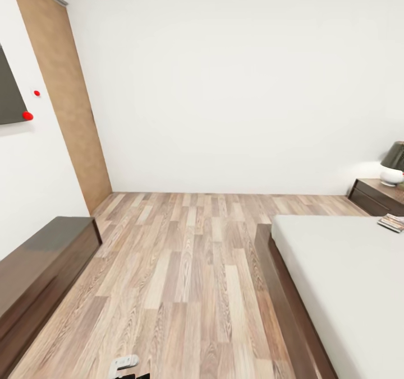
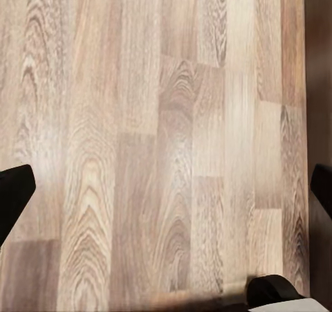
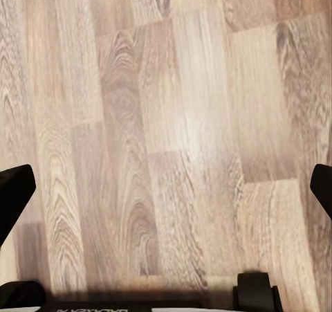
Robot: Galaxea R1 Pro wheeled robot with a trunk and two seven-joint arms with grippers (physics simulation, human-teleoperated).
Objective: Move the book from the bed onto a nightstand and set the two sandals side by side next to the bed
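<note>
The bed fills the right of the head view, a pale grey mattress on a dark wood frame. A small thin book lies on the mattress near its far right side. Just beyond it stands the dark wood nightstand. The two sandals are out of view. In the left wrist view my left gripper hangs open over bare plank floor, its dark fingertips wide apart with nothing between them. My right gripper is likewise open above the floor, with nothing between its fingertips.
A lamp with a dark shade stands on the nightstand. A long low dark-wood cabinet runs along the left wall, with a brown door behind it. Wood-plank floor stretches between cabinet and bed up to the white wall.
</note>
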